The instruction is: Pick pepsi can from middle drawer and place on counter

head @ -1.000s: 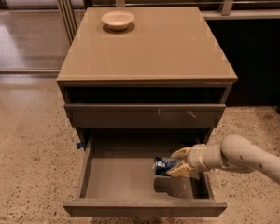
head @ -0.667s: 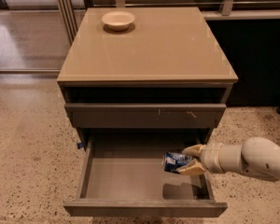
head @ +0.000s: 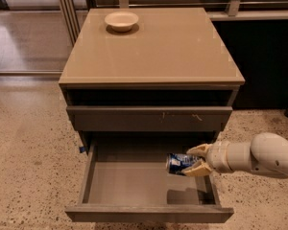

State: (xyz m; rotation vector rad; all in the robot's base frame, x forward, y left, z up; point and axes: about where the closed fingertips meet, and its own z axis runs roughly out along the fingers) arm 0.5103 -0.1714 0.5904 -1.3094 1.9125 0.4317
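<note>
The pepsi can [head: 179,164], blue with white markings, lies on its side in my gripper [head: 196,160], whose cream fingers are shut on it. The can hangs above the right part of the open middle drawer [head: 134,183], casting a shadow on the drawer's floor. My white arm [head: 259,156] comes in from the right. The glossy tan counter [head: 158,47] is the cabinet's top, above and behind the gripper.
A cream bowl [head: 121,20] sits at the counter's back left. A shut drawer front with pale scuffs [head: 149,119] lies just above the open drawer. Speckled floor [head: 29,152] surrounds the cabinet; a dark wall stands at the right.
The gripper has lifted the can off the drawer floor; it now hangs higher above the tray, with a shadow below it.
</note>
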